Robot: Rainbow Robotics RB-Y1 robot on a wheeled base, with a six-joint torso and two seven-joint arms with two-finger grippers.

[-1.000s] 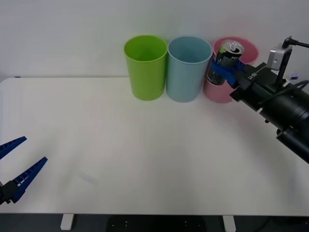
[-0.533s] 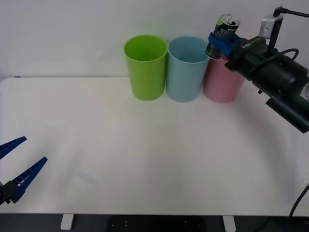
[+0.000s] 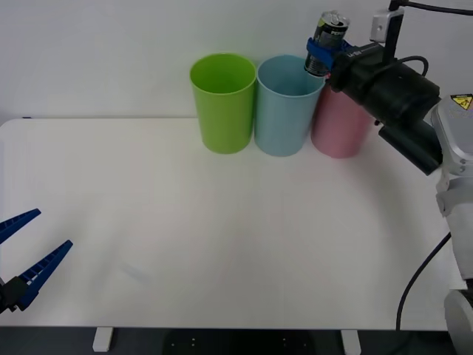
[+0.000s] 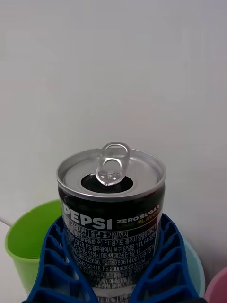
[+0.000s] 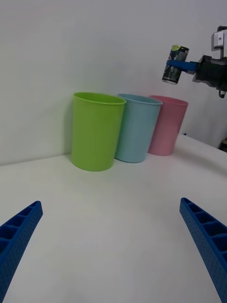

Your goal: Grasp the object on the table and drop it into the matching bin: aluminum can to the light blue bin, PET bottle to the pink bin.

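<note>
Aluminum can point(image 4: 111, 213) reads "PEPSI" ("ZERO SUGAR").

A lime green bin point(image 3: 222, 102) stands upright against the white wall point(image 3: 111, 52).

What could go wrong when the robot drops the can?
The can hangs tilted in the right end effector over the blue bin's rim nearest the pink bin. Released here, it might clip the rim, bounce into the pink bin or onto the table.
</note>
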